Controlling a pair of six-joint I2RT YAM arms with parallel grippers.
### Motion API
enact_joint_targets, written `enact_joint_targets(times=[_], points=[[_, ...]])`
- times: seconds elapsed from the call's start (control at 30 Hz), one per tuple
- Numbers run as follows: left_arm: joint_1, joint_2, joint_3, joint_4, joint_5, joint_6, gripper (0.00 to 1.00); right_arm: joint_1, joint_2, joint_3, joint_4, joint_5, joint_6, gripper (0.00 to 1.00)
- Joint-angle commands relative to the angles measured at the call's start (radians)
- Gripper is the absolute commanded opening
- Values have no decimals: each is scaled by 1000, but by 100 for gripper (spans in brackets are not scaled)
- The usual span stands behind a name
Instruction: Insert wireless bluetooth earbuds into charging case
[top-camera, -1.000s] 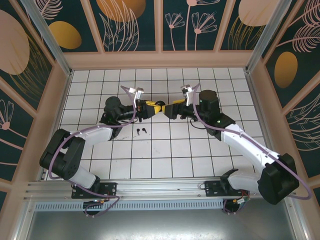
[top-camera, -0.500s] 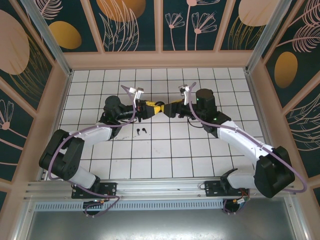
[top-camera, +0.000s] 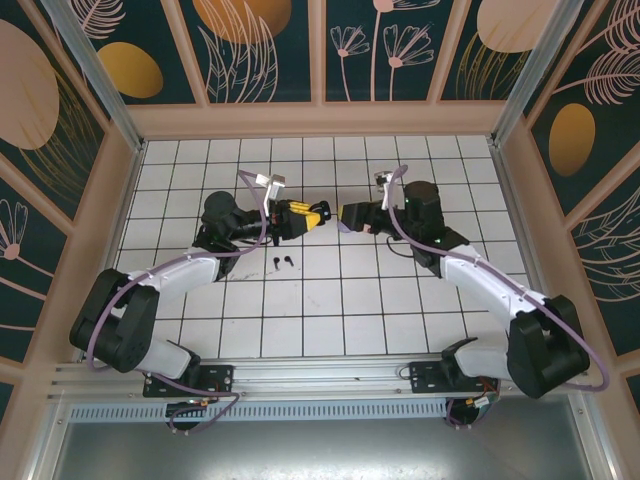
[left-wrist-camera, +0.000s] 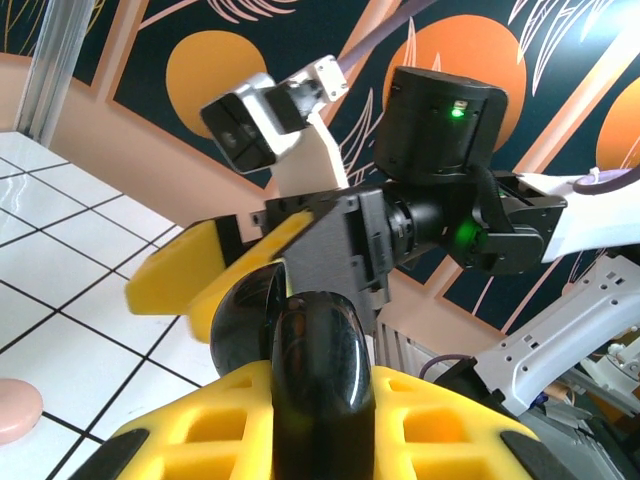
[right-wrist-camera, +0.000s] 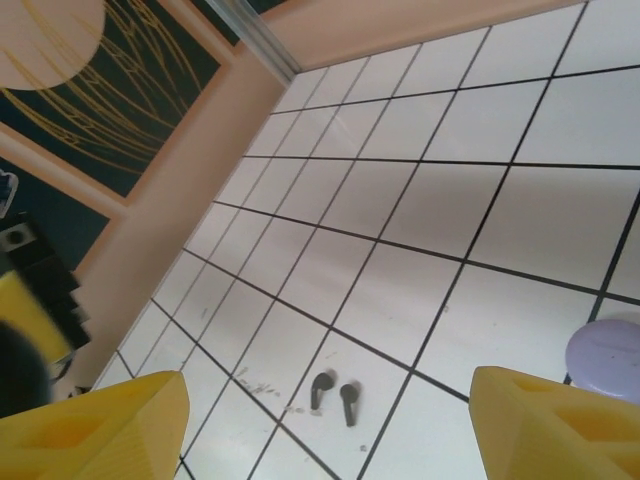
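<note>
**Black case gripped, black earbuds loose on the tiles**

Above the white-tiled tabletop (top-camera: 330, 310), somewhat nearer its far edge and about midway between its left and right edges, the two end effectors are brought almost tip to tip. The left end effector (top-camera: 316, 215) is closed narrowly on a black case (left-wrist-camera: 320, 350), a glossy rounded shell that is clamped between the yellow fingers (left-wrist-camera: 200, 435) and seen edge-on in the left wrist view. The right end effector (top-camera: 347, 213) is held wide, and nothing is seen between its spread fingers in the right wrist view. One of those fingers is seen just beside the black case; whether it touches cannot be told.

The black earbuds (right-wrist-camera: 335, 392) are lying side by side on one tile, left of the tabletop's centre and apart from both end effectors. A lilac case (right-wrist-camera: 612, 360) and a pale pink case (left-wrist-camera: 15, 410) are resting on the tiles. A green light (left-wrist-camera: 458, 110) is lit on the right arm's dark housing.
</note>
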Motion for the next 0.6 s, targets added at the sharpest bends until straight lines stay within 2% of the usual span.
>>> enact_joint_targets(times=[0.0, 0.1, 0.27, 0.57], points=[[-5, 1, 15, 35, 9, 14, 0, 3, -82, -17, 29, -92, 12, 74], [-6, 8, 16, 47, -4, 5, 0, 16, -99, -21, 49, -126, 28, 71], [-5, 26, 14, 88, -6, -32, 0, 58, -80, -2, 74, -112, 36, 62], [-5, 29, 15, 97, -11, -40, 0, 84, -24, 33, 83, -90, 30, 55]])
